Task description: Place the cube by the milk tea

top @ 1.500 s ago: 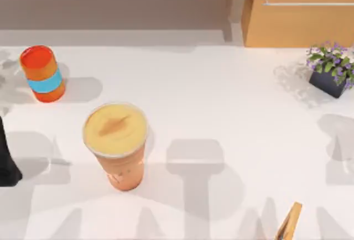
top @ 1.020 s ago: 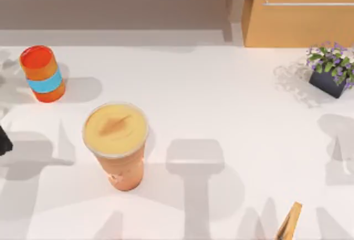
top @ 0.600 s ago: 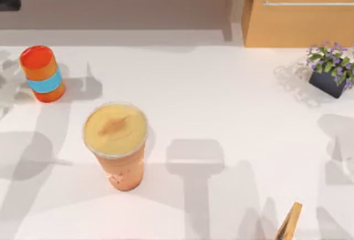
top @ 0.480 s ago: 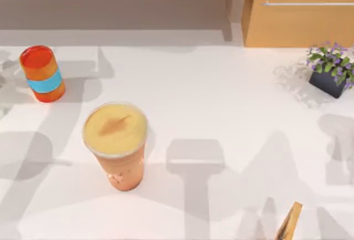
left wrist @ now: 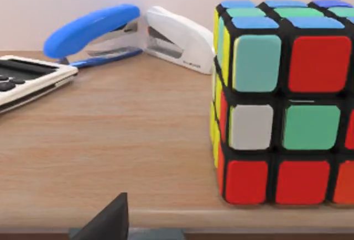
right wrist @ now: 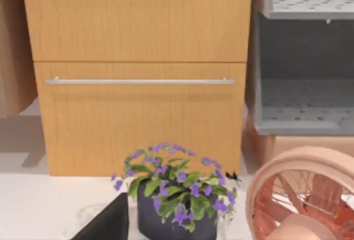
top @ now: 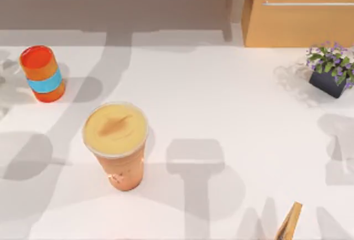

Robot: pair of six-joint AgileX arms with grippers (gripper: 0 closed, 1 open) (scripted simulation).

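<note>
The cube (left wrist: pixel 276 102), a black-framed Rubik's cube with red, green, white, yellow and blue stickers, stands on a wooden shelf (left wrist: pixel 110 157) in the left wrist view. A dark part of my left gripper (left wrist: pixel 108 220) shows at the shelf's near edge, apart from the cube. The milk tea (top: pixel 115 140), a tapered clear cup of orange-tan drink with a creamy-yellow top, stands upright left of the table's middle in the top view. A dark part of my right gripper (right wrist: pixel 108 220) faces a potted plant (right wrist: pixel 177 196) and a wooden drawer cabinet.
On the shelf beyond the cube lie a blue stapler (left wrist: pixel 91 30), a white stapler (left wrist: pixel 177 38) and a calculator (left wrist: pixel 25 77). An orange can with a blue band (top: pixel 42 73) stands at the table's back left, the plant (top: pixel 332 71) at the right edge. A pink fan (right wrist: pixel 304 196) is beside the plant.
My left arm left the table's left edge and swung up toward the back left, almost out of the top view. Its shadow now stretches across the table to the back. The milk tea has not moved.
</note>
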